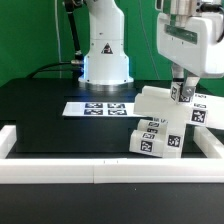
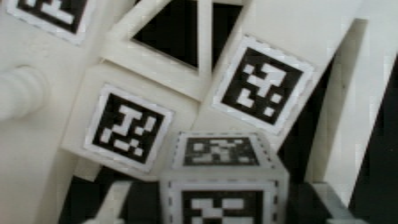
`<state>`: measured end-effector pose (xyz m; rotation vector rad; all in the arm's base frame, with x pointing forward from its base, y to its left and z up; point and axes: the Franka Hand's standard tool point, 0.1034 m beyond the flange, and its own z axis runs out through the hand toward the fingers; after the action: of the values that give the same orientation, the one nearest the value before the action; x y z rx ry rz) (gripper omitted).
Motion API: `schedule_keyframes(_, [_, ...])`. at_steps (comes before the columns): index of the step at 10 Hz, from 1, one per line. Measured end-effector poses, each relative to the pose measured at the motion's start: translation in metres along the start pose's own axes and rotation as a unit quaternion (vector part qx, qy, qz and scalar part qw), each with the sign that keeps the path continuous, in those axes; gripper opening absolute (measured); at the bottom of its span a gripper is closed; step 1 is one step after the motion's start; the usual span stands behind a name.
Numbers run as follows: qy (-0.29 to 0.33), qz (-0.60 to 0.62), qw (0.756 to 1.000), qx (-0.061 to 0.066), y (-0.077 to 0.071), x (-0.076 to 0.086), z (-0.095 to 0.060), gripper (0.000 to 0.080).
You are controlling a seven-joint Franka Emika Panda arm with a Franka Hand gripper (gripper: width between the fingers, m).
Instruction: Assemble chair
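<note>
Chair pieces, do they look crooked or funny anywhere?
Yes, a bit. The chair leans at the exterior view's right, by the front rail, its tags pointing every which way. It looks odd because it sits tilted, while the gripper holds just a small tagged piece above it. Nothing looks broken, and the marker board lies flat.

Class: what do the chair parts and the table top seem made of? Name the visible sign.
Chair parts: likely white plastic, matte; uniform blocky shapes with crisp edges. Table top: black, matte, no glare; material unclear, perhaps a mat.
</note>
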<state>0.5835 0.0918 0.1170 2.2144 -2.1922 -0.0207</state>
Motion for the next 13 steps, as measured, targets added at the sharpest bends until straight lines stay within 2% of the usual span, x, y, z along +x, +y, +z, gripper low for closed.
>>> schedule_keyframes(2, [-0.002, 0.06, 0.998, 0.003, -0.001, -0.0001, 0.0, 0.0288])
schedule_keyframes(3, [-0.002, 0.06, 0.998, 0.003, -0.001, -0.0002, 0.0, 0.035])
schedule_keyframes(4, [-0.002, 0.048, 0.999, 0.004, -0.0011, -0.0001, 0.0, 0.035])
schedule_keyframes(5, [-0.002, 0.035, 0.999, 0.004, -0.0011, -0.0001, 0.0001, 0.0517])
schedule_keyframes(6, [-0.002, 0.031, 1.0, 0.003, -0.001, -0.0001, 0.0001, 0.0607])
schedule_keyframes(10, [0.001, -0.151, 0.989, 0.004, -0.001, -0.0013, 0.0002, 0.0647])
schedule_keyframes(13, [0.002, -0.28, 0.96, 0.004, -0.002, 0.0041, -0.0003, 0.0649])
